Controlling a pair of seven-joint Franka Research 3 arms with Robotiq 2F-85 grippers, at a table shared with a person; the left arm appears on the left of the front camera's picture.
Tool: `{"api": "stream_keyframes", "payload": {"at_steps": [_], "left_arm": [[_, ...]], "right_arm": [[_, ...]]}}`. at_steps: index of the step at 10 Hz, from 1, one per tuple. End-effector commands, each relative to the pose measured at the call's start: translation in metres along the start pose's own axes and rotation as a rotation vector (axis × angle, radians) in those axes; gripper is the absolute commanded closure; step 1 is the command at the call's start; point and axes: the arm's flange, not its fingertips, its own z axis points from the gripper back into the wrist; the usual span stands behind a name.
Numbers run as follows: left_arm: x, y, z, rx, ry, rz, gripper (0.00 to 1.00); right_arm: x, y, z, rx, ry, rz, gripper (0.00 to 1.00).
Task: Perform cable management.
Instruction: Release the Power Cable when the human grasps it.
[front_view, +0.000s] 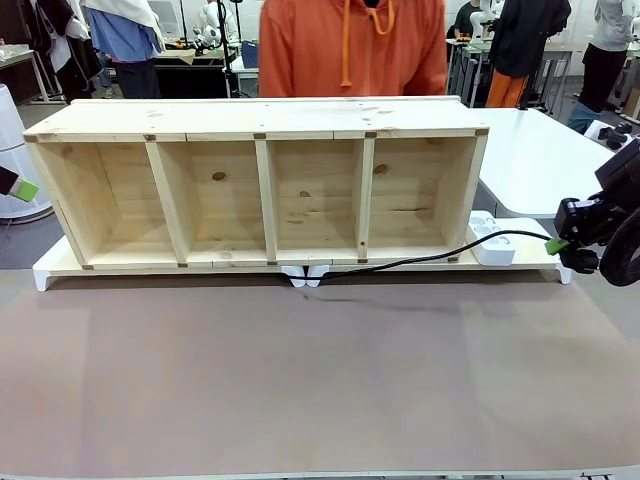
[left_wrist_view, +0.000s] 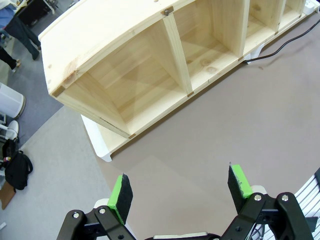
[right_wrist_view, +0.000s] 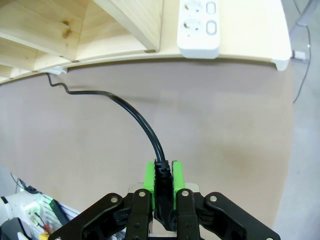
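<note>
Cable (right_wrist_view: 141, 121): a long, thin, flexible black power cord, it runs from under the shelf's front edge at the centre of the front view across to the middle right, where its end is lifted off the table.
Right gripper (right_wrist_view: 161, 172): black, two-fingered, its green pads clamped on the cord's thicker end.
Left gripper (left_wrist_view: 180, 187): jaws spread wide with nothing between them, over the brown tabletop (front_view: 300, 380).
Shelf (front_view: 260, 120): pale wood with four compartments, spanning the upper half.
Power strip (right_wrist_view: 199, 25): white, multi-socket, just beside the shelf's right end.
Person (front_view: 350, 45): in an orange hooded top, at top centre behind the shelf.
</note>
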Motion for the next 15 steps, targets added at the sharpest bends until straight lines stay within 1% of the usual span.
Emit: {"api": "stream_keyframes", "payload": {"at_steps": [1, 2, 5, 7, 9, 11, 13, 15], "left_arm": [[0.000, 0.001, 0.000, 0.003, -0.002, 0.003, 0.00], [0.000, 0.001, 0.000, 0.003, -0.002, 0.003, 0.00], [0.000, 0.001, 0.000, 0.003, -0.002, 0.003, 0.00], [0.000, 0.001, 0.000, 0.003, -0.002, 0.003, 0.00], [0.000, 0.001, 0.000, 0.003, -0.002, 0.003, 0.00], [0.000, 0.001, 0.000, 0.003, -0.002, 0.003, 0.00], [0.000, 0.001, 0.000, 0.003, -0.002, 0.003, 0.00], [0.000, 0.001, 0.000, 0.003, -0.002, 0.003, 0.00]], "right_arm": [[0.032, 0.007, 0.002, -0.029, -0.026, 0.028, 0.83], [0.049, 0.012, 0.007, -0.040, -0.052, 0.037, 0.83], [0.079, 0.023, 0.015, -0.082, -0.097, 0.063, 0.83], [0.098, 0.022, 0.018, -0.118, -0.126, 0.051, 0.83], [0.120, 0.016, 0.015, -0.154, -0.145, 0.019, 0.83], [0.150, -0.002, 0.015, -0.171, -0.178, -0.031, 0.83], [0.175, -0.013, 0.014, -0.165, -0.190, -0.051, 0.83], [0.199, -0.012, 0.005, -0.133, -0.210, -0.036, 0.83]]}}
